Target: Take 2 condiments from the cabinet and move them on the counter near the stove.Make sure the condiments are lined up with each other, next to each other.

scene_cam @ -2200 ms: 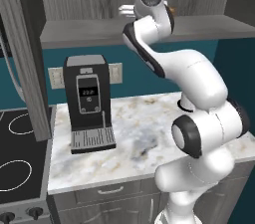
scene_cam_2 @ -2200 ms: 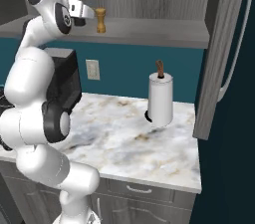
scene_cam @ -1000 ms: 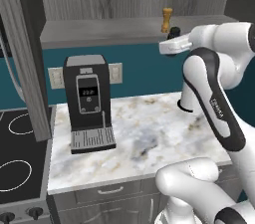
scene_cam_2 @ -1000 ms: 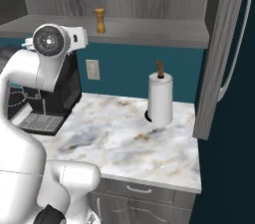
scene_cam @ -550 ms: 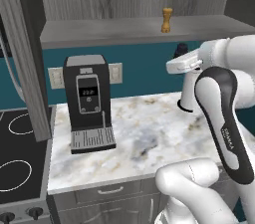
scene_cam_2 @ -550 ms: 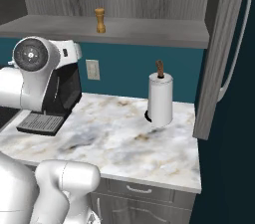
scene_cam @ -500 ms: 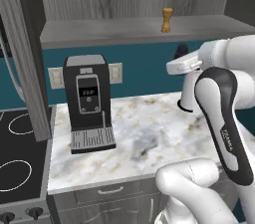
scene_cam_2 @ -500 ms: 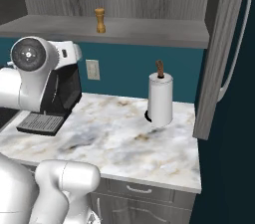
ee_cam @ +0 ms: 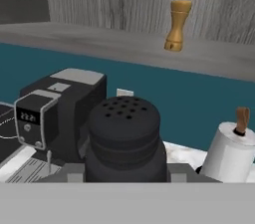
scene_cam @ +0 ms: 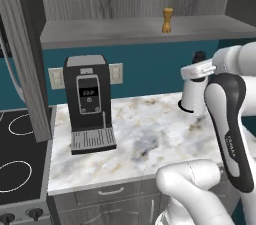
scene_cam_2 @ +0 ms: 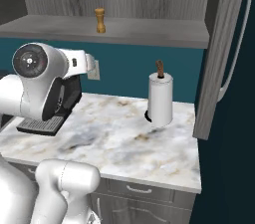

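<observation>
A squat black shaker (ee_cam: 124, 136), one of the condiments, sits between the fingers of my gripper (ee_cam: 124, 174), which is shut on it. From the left base view the gripper (scene_cam: 197, 70) hangs above the counter (scene_cam: 150, 139) at the right, with the shaker's dark top (scene_cam: 199, 57) poking up. The other condiment, a tan wooden mill (scene_cam: 168, 20) (scene_cam_2: 100, 20) (ee_cam: 178, 25), stands upright on the cabinet shelf (scene_cam: 115, 31) (scene_cam_2: 159, 31). The black stove (scene_cam: 15, 154) lies at the far left.
A black coffee machine (scene_cam: 89, 101) (ee_cam: 55, 113) stands on the counter's left part, next to the stove. A white paper-towel roll (scene_cam_2: 161, 99) (ee_cam: 230, 153) stands at the back right, just behind the gripper. An open cabinet door (scene_cam_2: 221, 44) hangs at the right.
The hand has come down from shelf height and away from the cabinet with the black shaker in it. Over the last half second it has moved a little to the right and slightly down.
</observation>
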